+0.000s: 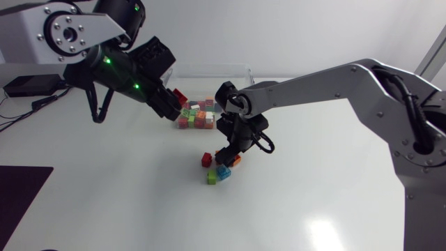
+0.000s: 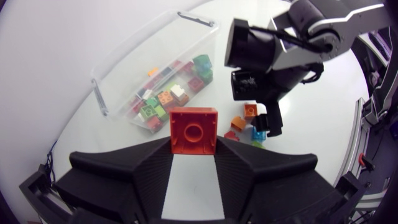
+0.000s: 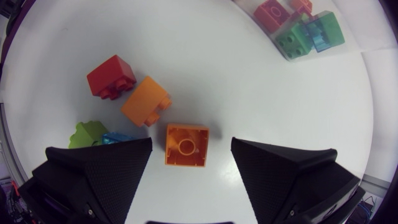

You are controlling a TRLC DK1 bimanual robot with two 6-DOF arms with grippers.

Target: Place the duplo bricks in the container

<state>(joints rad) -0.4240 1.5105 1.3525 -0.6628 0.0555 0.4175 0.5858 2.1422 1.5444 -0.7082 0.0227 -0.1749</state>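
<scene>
My left gripper (image 2: 193, 148) is shut on a red duplo brick (image 2: 193, 129), studs down, held above the table near the clear container (image 2: 118, 65), which has several coloured bricks in it. In the head view this gripper (image 1: 174, 104) hangs at the container's (image 1: 240, 70) left front. My right gripper (image 3: 191, 149) is open and low over the table, with an orange brick (image 3: 186, 145) between its fingers and a gap on each side. Just to the left of it lie a second orange brick (image 3: 146, 101), a red one (image 3: 112, 77), a green one (image 3: 89, 134) and a blue one (image 3: 115, 137).
The loose bricks form a small cluster (image 1: 221, 169) in front of the container, under my right gripper (image 1: 228, 155). The container's corner (image 3: 298, 28) shows ahead of the right gripper. A dark mat (image 1: 21, 192) lies at the table's front left.
</scene>
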